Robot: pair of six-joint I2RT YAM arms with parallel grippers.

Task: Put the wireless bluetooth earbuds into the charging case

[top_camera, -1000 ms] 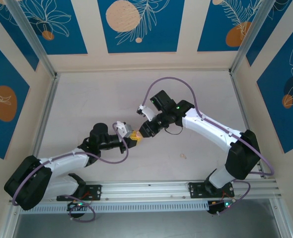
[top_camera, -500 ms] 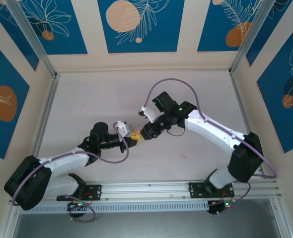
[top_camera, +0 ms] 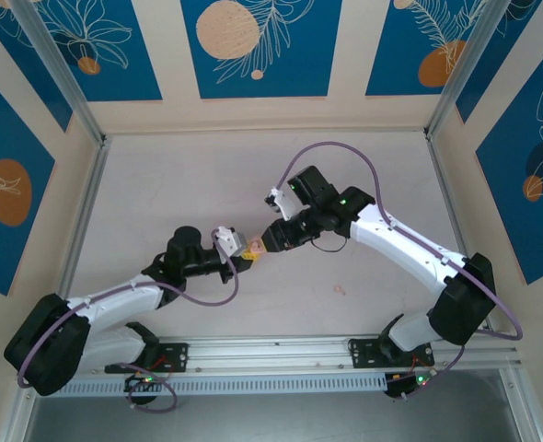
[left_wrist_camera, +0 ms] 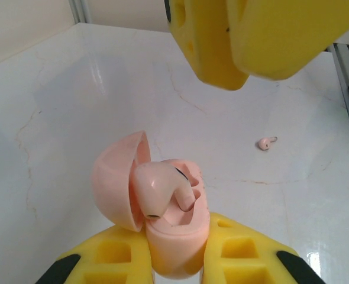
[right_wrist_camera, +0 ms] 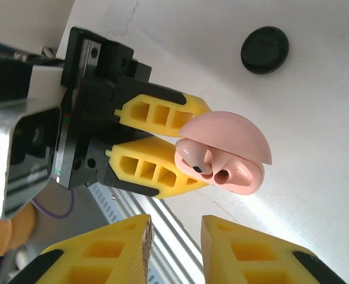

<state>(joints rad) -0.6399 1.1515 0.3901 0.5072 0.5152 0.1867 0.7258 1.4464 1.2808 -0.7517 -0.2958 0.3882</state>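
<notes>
Near edge: one aluminium rail [top_camera: 281, 348] runs across and carries two arm bases. The left arm [top_camera: 115, 299] and right arm [top_camera: 400, 241] are white with black joints.

Surface: the desk [top_camera: 161, 193] is pale and glossy, with faint marble-like veins.

Loose pink earbud [top_camera: 340, 290]: count one. It lies on the desk, to the right of the right jaws and nearer the rail, well apart from both jaws.

Left jaws: closed on the base of the pink charging case [left_wrist_camera: 174, 248], one yellow finger [right_wrist_camera: 154, 115] on each side. The case is held off the desk. Its lid [left_wrist_camera: 112, 183] is swung open.

Seated pink earbud [left_wrist_camera: 157, 192]: count one. It sits in the open case between the left jaws, its rounded end standing above the rim. That makes two pink earbuds in all.

Right jaws: tip to tip with the left jaws, just beside the held case and not touching it. The yellow fingers [right_wrist_camera: 103, 251] stand a little apart with nothing between them.

Black round case [right_wrist_camera: 264, 49]: count one. It is closed and flat on the desk, beyond the pink case as seen from the right jaws.

Far: cream walls with blue panels [top_camera: 253, 46] bearing white leaf lines and orange discs. There are two slanted metal posts [top_camera: 64, 78], one at each far corner.
</notes>
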